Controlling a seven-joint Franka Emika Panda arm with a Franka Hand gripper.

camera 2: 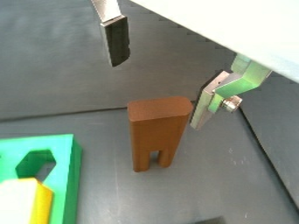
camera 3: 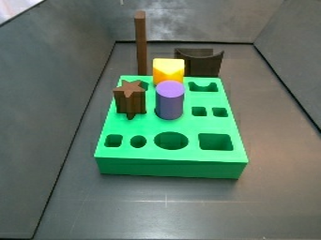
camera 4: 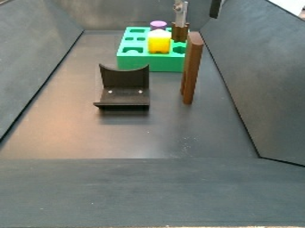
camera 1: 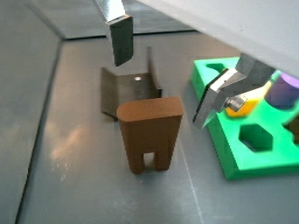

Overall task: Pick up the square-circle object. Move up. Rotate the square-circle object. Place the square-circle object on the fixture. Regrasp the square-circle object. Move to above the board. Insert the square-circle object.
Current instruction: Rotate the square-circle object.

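1. Two fingers (camera 1: 118, 39) of the gripper (camera 1: 160, 87) are standing spread wide, with nothing between them. In both wrist views the gripper is hovering above the square-circle object (camera 1: 149, 131), one finger to each side of its top. In a side view only the fingertips of the gripper (camera 4: 197, 9) are showing, at twelve o'clock of the peg.

2. The square-circle object (camera 4: 188, 69) is standing upright on the floor, on a notched foot, free of any grip. Being tall and slim, it is likely balancing on very little. A finger clipping its top on the way down would probably tip it over.

3. If the jaws are closing off-centre, one pad will be pushing first. That push could be sliding or toppling the peg before the other pad arrives.

4. The fixture (camera 4: 123, 85) is sitting near the peg at nine o'clock, apart from it. A peg falling that way would be landing on it badly, not in its scoop.

5. The board (camera 4: 149, 49) is lying at about eleven o'clock, just beside the peg, carrying a yellow block (camera 4: 158, 37). A finger swinging wide risks striking its edge.

6. A grip taken too near the top may be letting the long peg swing during the rotation to come.
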